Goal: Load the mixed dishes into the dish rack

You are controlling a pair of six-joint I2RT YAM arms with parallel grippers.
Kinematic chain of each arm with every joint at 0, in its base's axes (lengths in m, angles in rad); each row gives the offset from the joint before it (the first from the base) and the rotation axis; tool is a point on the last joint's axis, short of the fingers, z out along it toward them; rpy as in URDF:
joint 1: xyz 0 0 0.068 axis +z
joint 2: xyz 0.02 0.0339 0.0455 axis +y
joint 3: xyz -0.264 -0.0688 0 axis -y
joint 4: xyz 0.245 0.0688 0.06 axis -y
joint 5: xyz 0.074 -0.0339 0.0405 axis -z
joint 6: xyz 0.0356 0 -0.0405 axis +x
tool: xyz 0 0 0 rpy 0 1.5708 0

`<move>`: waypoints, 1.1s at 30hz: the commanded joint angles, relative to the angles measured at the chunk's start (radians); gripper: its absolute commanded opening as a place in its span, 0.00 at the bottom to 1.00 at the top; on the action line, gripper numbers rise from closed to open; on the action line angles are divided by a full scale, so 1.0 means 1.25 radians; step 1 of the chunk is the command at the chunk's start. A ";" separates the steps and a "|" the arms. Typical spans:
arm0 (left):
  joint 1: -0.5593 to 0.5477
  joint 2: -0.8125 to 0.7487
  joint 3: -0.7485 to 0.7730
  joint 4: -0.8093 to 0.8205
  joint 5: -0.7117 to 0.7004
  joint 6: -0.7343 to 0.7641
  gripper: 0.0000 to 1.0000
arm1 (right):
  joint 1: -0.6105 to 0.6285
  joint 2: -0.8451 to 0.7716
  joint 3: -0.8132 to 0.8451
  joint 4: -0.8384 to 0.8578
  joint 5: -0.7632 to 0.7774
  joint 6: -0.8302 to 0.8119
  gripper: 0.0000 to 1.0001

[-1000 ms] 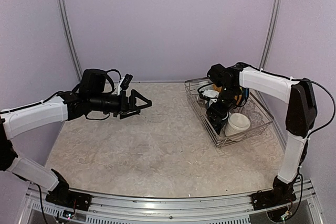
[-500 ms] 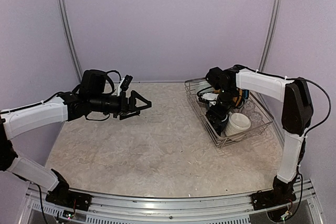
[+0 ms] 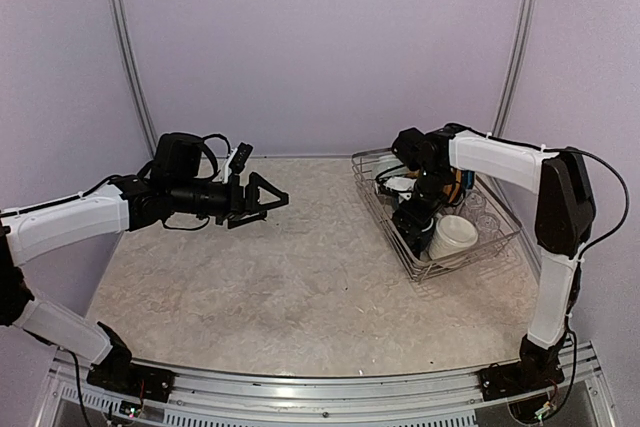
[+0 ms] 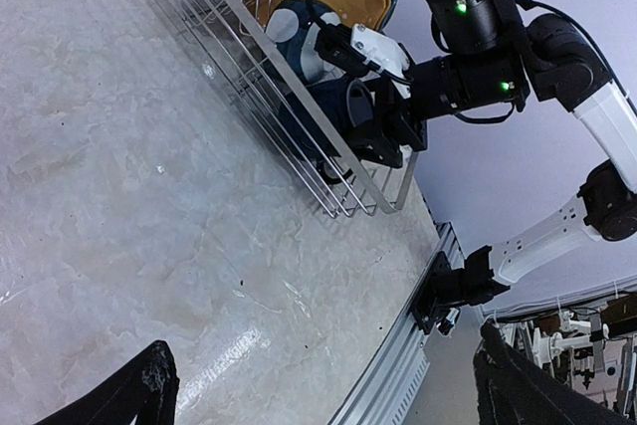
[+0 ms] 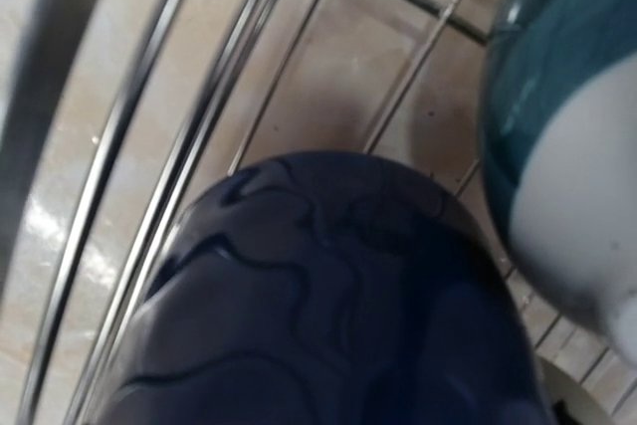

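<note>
The dish rack (image 3: 480,251) stands at the back right. In it are a cream mug (image 3: 452,237), a yellow dotted plate (image 3: 457,186) standing upright, and a grey-teal cup (image 4: 297,31). My right gripper (image 3: 414,215) reaches down into the rack's near-left side and is shut on the dark blue mug (image 5: 328,296), which fills the right wrist view just above the rack wires (image 5: 169,176); its fingers are hidden there. The grey-teal cup (image 5: 557,97) is close beside the mug. My left gripper (image 3: 274,197) is open and empty, held above the table left of centre.
The left wrist view shows the rack's long side (image 4: 239,57), the right gripper (image 4: 383,141) on the mug, and the metal rail (image 4: 398,375) at the table's near edge. Purple walls enclose the table on three sides.
The right arm has shifted slightly left and lower into the rack with the mug, then held still. The left arm has not moved.
</note>
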 commanded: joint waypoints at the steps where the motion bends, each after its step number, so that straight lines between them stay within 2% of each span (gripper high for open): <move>1: 0.007 -0.004 -0.004 0.003 0.002 0.006 0.99 | -0.008 -0.020 0.037 -0.009 0.010 0.007 0.76; 2: 0.007 -0.003 -0.005 0.002 0.003 0.005 0.99 | -0.008 -0.022 0.040 -0.010 0.009 0.007 0.79; 3: 0.006 -0.002 -0.005 0.002 0.002 0.005 0.99 | -0.008 -0.024 0.041 -0.011 0.009 0.008 0.85; 4: 0.007 -0.003 -0.006 0.002 0.001 0.006 0.99 | -0.008 -0.024 0.040 -0.013 0.008 0.007 0.96; 5: 0.007 -0.004 -0.007 0.000 0.000 0.006 0.99 | -0.008 -0.025 0.038 -0.013 0.007 0.008 0.99; 14: 0.011 -0.011 -0.010 -0.001 -0.001 0.007 0.99 | -0.008 -0.040 0.032 -0.008 0.015 0.013 1.00; 21: 0.021 -0.022 0.001 -0.031 -0.036 0.021 0.99 | -0.008 -0.136 0.031 0.033 -0.013 0.035 1.00; 26: 0.046 -0.054 0.058 -0.168 -0.213 0.079 0.99 | -0.013 -0.244 0.002 0.117 0.033 0.082 1.00; 29: 0.051 -0.078 0.097 -0.259 -0.395 0.121 0.99 | -0.017 -0.301 -0.028 0.183 0.111 0.127 1.00; 33: 0.054 -0.119 0.112 -0.283 -0.634 0.143 0.99 | -0.021 -0.356 -0.077 0.272 0.191 0.202 1.00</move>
